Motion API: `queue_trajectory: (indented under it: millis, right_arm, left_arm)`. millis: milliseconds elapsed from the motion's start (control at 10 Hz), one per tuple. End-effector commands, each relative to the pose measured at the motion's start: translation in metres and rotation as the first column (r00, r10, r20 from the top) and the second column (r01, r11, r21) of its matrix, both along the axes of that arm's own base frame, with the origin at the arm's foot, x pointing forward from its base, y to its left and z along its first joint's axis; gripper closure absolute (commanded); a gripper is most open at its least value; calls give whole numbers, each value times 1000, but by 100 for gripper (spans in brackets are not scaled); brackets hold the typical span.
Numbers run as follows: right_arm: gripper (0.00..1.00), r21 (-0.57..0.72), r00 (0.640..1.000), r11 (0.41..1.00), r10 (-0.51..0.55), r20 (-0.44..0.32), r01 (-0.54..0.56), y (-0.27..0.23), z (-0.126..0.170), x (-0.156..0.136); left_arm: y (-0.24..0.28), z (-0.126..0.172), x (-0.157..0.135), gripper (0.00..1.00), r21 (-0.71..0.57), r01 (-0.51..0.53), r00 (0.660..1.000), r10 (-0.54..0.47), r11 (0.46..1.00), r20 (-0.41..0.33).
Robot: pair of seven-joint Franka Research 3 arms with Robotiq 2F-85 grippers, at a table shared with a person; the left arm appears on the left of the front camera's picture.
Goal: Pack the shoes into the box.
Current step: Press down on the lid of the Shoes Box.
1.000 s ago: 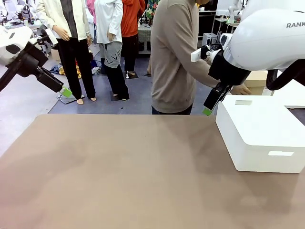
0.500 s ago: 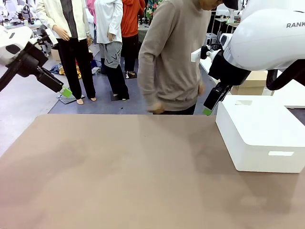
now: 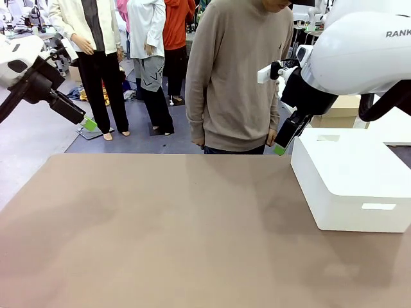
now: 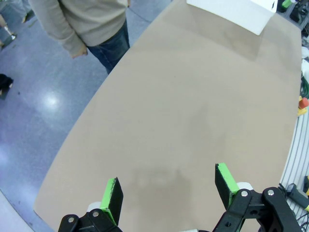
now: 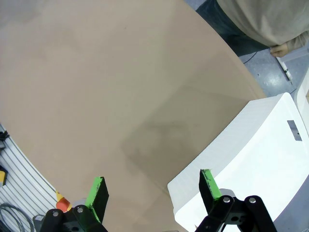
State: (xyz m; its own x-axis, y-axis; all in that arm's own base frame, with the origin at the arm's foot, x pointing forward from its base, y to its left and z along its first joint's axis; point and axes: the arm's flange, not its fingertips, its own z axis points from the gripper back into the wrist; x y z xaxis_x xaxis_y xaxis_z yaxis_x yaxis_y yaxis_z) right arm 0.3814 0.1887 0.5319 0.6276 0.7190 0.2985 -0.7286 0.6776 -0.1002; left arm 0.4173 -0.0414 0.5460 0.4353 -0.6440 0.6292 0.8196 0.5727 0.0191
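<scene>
Brown and matte, the table (image 3: 160,231) stretches across the front view, with a large white block-shaped box (image 3: 353,183) at its right side. A person in a beige sweater (image 3: 234,77) stands at the far edge, arms hanging down. The left gripper (image 3: 87,122) hangs high above the table near its far left corner, and the right gripper (image 3: 280,146) hangs just beside the white box's far left corner; whether the fingers are spread cannot be told from this angle. A tan cardboard box (image 3: 339,110) sits behind the right arm, off the table; whether it is the shoebox cannot be told.

From the left wrist, the fingers (image 4: 113,195) stand spread wide with nothing between them, above bare table, the white box at the far corner.

From the right wrist, the fingers (image 5: 98,193) stand likewise spread and empty, one above the table, the other above the white box's edge.
</scene>
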Motion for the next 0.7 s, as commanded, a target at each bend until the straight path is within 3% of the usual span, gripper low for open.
queue_trajectory:
  millis: [0,600]
  right_arm:
    - [0,-1,1000,1000,3,1,-3,-1,1,1]
    - [0,-1,1000,1000,3,1,-3,-1,1,1]
  left_arm:
    - [1,1,1,0,4,-7,1000,7,1000,-3]
    - [1,1,1,0,4,-7,1000,7,1000,-3]
